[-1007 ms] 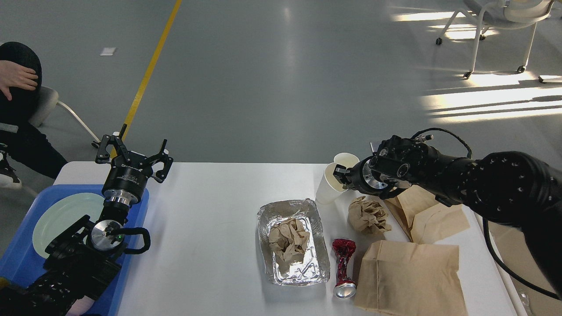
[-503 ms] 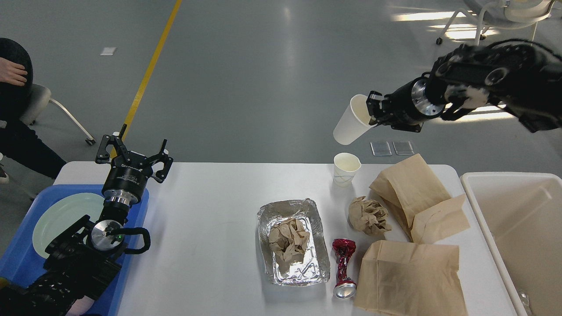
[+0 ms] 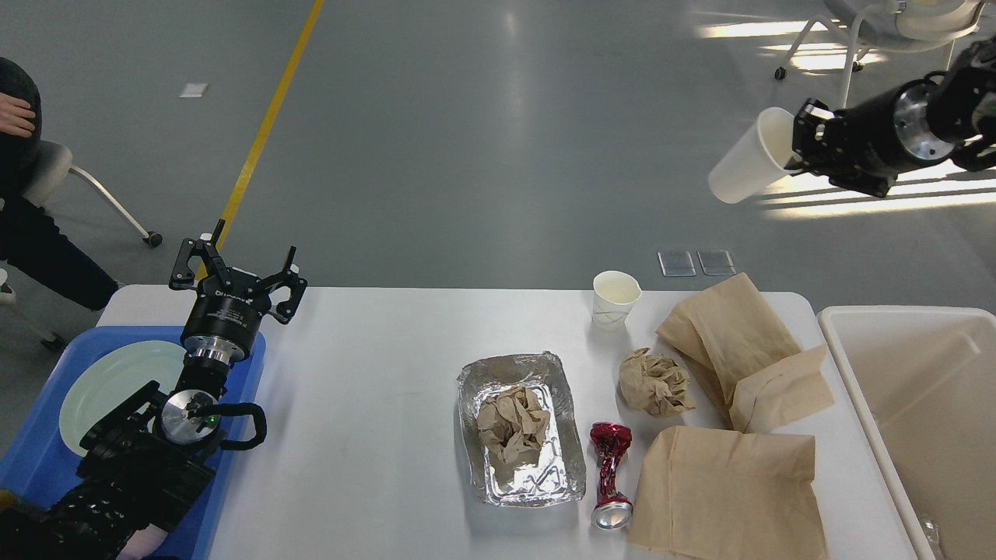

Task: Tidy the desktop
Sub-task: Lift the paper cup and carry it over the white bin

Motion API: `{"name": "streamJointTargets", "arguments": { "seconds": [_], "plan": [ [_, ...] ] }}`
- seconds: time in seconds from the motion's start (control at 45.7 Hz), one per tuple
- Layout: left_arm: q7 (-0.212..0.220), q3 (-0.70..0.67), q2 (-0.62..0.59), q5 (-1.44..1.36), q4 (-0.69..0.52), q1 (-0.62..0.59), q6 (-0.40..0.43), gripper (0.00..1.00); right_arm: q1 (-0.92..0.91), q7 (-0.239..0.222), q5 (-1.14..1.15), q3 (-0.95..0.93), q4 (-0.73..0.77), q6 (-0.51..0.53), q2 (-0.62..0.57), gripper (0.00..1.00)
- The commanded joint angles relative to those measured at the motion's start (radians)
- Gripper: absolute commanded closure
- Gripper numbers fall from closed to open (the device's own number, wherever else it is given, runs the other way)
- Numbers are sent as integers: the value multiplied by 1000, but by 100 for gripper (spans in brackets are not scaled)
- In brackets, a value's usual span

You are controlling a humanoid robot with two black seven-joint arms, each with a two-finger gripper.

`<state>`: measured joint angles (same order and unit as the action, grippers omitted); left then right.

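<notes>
The white desktop (image 3: 366,404) carries a foil tray (image 3: 475,385) with a crumpled brown paper ball (image 3: 512,424) in it, a second paper ball (image 3: 655,381), a crushed red can (image 3: 609,474), a small white paper cup (image 3: 615,299) and brown paper bags (image 3: 727,334) (image 3: 727,494). My right gripper (image 3: 795,141) is shut on the rim of a tall white paper cup (image 3: 745,168) and holds it tilted high in the air at the upper right, above and left of the bin. My left gripper (image 3: 237,272) is open and empty above the blue tray's far end.
A blue tray (image 3: 35,467) with a pale green plate (image 3: 109,385) sits at the left end. A white bin (image 3: 910,389) stands past the right end. A seated person (image 3: 31,233) is at the far left, and a chair (image 3: 895,31) at the top right.
My right gripper has lifted the tall white cup off the desktop and carried it up and to the right. The left arm has not moved.
</notes>
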<state>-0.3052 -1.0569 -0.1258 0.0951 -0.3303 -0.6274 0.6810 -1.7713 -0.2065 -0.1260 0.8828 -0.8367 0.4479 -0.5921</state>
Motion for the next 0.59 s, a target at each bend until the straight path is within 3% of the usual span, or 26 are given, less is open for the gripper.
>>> {"name": "streamJointTargets", "arguments": {
  "seconds": [0.0,0.219,0.438,0.46,0.525,0.569],
  "plan": [
    [0,0,0,0,0,0,0,4,117,-1,2,24,22,-101,-64,100],
    [0,0,0,0,-1,0,0,4,325,-2,0,24,34,-313,-149,100],
    [0,0,0,0,-1,0,0,4,535,-2,0,1,168,-380,-149,100],
    [0,0,0,0,-1,0,0,4,553,-2,0,-1,185,-380,-147,95],
    [1,0,0,0,0,0,0,4,607,-2,-1,-16,220,-383,-144,55],
    [0,0,0,0,0,0,0,4,638,-1,-1,-34,237,-391,-141,44]
  ]
}}
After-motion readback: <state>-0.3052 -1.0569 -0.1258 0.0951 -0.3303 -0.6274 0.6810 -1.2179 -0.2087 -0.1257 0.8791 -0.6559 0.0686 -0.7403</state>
